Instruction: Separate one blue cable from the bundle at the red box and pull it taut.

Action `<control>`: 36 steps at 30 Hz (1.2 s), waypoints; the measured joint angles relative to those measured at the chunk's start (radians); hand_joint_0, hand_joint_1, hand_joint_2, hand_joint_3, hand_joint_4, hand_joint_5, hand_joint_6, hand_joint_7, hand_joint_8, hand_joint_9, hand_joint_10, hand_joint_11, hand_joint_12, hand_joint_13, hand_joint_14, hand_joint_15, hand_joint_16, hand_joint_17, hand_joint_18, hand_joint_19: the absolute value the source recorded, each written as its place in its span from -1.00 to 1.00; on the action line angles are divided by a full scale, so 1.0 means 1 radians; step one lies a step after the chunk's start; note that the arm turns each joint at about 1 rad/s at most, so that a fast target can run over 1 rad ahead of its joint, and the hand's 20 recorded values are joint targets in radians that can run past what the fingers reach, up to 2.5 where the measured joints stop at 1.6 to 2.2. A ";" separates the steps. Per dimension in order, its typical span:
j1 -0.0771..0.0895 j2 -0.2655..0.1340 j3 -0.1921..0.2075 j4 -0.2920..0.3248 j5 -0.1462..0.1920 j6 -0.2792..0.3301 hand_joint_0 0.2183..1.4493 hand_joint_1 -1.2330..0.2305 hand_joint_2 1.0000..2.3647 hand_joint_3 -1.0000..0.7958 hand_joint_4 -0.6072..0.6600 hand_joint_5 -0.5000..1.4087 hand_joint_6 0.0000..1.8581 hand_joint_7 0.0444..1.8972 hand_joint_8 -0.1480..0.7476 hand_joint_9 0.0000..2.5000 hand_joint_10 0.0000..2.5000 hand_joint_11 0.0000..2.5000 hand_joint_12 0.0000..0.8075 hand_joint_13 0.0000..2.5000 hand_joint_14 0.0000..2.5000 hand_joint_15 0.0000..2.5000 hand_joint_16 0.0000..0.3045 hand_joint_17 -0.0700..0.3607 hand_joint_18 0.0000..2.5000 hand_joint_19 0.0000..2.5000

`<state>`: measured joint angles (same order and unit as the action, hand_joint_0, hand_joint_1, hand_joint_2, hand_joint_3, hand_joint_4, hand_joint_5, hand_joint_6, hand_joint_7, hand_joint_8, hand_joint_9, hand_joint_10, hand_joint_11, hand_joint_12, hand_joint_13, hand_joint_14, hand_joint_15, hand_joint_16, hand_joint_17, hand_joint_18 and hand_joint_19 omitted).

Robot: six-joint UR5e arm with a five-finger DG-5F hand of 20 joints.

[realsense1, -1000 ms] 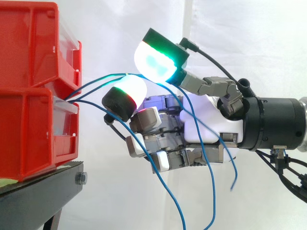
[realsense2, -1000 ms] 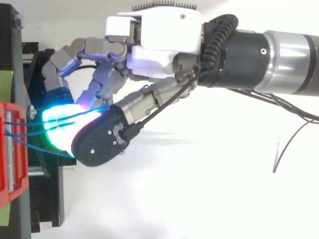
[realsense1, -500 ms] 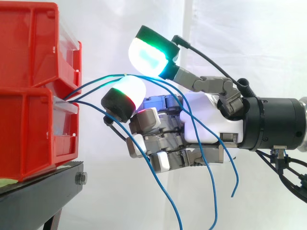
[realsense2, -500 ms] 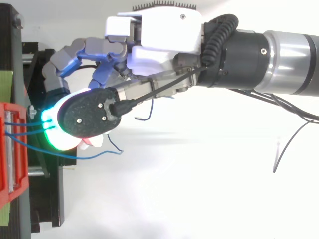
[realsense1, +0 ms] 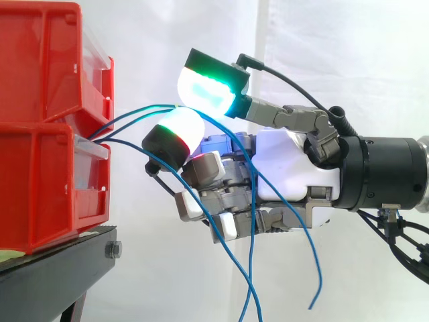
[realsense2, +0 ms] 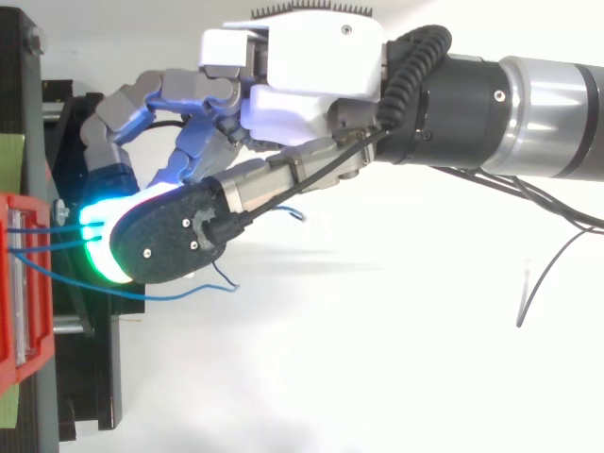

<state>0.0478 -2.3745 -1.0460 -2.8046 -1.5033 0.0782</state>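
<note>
hand [realsense1: 289,168] pinching thin blue cable [realsense1: 151,109], boxy bins [realsense1: 40,80]

Red bins [realsense1: 47,168] block left; blue cables [realsense1: 320,268] dangle below, seemingly loose.

Red bins [realsense1: 40,67], blue cables [realsense1: 320,265], black stand [realsense1: 53,268], white curtain [realsense1: 167,33], white-and-grey hand [realsense1: 285,164]

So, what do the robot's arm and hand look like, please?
The hand has a white palm shell, grey finger links and thick pads with black backs, glowing white, green and cyan. Behind it come a black wrist and a silver arm.
</note>
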 measured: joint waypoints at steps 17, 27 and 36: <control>-0.001 0.000 -0.001 -0.005 -0.007 -0.003 -0.07 -0.54 -1.00 -0.44 -0.08 -0.66 -0.03 0.25 0.00 -0.28 -0.98 -0.10 -0.01 -0.30 -0.98 -0.50 -0.69 -0.19 -0.29 -0.43; -0.003 0.000 -0.002 -0.028 -0.025 -0.005 -0.19 -0.57 -1.00 -0.44 0.02 -0.65 -0.03 0.23 0.00 -0.26 -0.98 -0.09 -0.01 -0.29 -0.98 -0.50 -0.70 -0.19 -0.28 -0.43; -0.005 0.000 -0.003 -0.045 -0.035 -0.011 -0.43 -0.49 -1.00 -0.44 0.07 -0.63 -0.03 0.21 0.00 -0.25 -0.98 -0.09 0.00 -0.27 -0.98 -0.49 -0.69 -0.18 -0.27 -0.41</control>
<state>0.0433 -2.3746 -1.0490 -2.8499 -1.5384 0.0675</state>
